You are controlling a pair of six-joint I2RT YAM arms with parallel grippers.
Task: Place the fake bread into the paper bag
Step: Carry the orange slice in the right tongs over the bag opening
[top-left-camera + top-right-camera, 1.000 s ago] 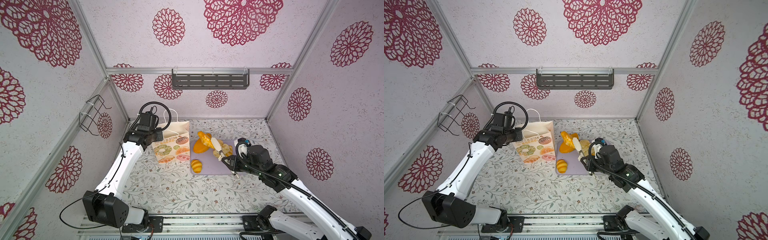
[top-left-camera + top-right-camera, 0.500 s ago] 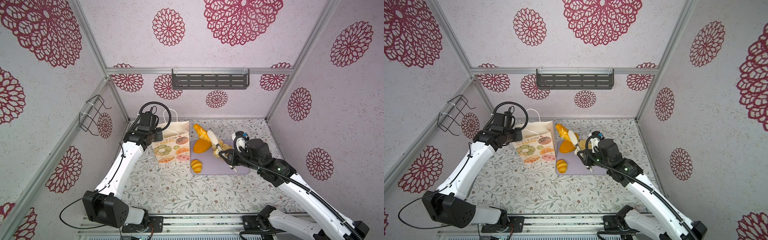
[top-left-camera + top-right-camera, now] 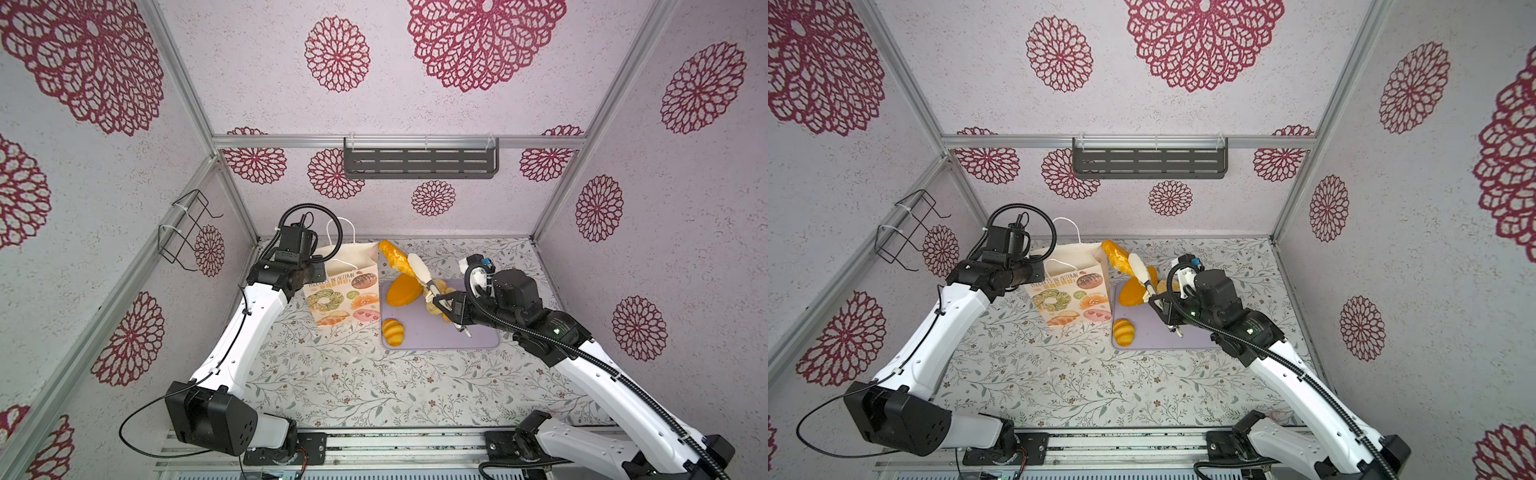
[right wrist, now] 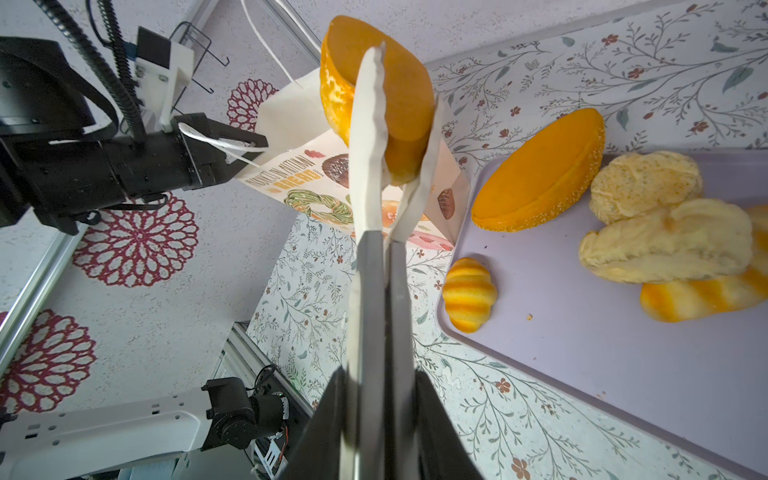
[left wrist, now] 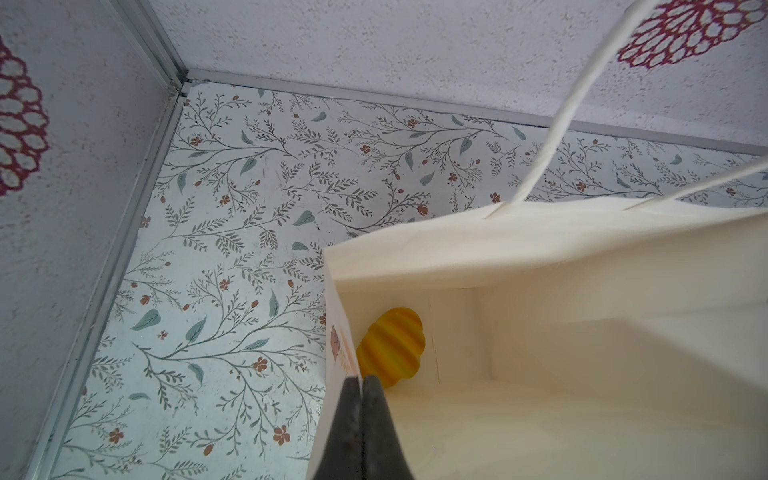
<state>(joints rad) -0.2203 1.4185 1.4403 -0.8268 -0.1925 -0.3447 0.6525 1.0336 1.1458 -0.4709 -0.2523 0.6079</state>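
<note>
Left gripper (image 5: 362,384) pinched on the paper bag (image 3: 347,299) rim, I'd say to keep the thin paper mouth open and upright by the table's far edge, just beside the lilac tray (image 3: 424,336); one ridged yellow bun (image 5: 390,347) lies on the bag floor. Right gripper (image 4: 385,249) clenched on white tongs (image 4: 368,137), whose wavy blades squeeze a glossy orange loaf (image 4: 403,104) aloft just beside the bag's tray-side rim. Seeded orange half (image 4: 540,174), rough cream rolls (image 4: 665,245) and a striped bun (image 4: 469,295) sit on the tray.
</note>
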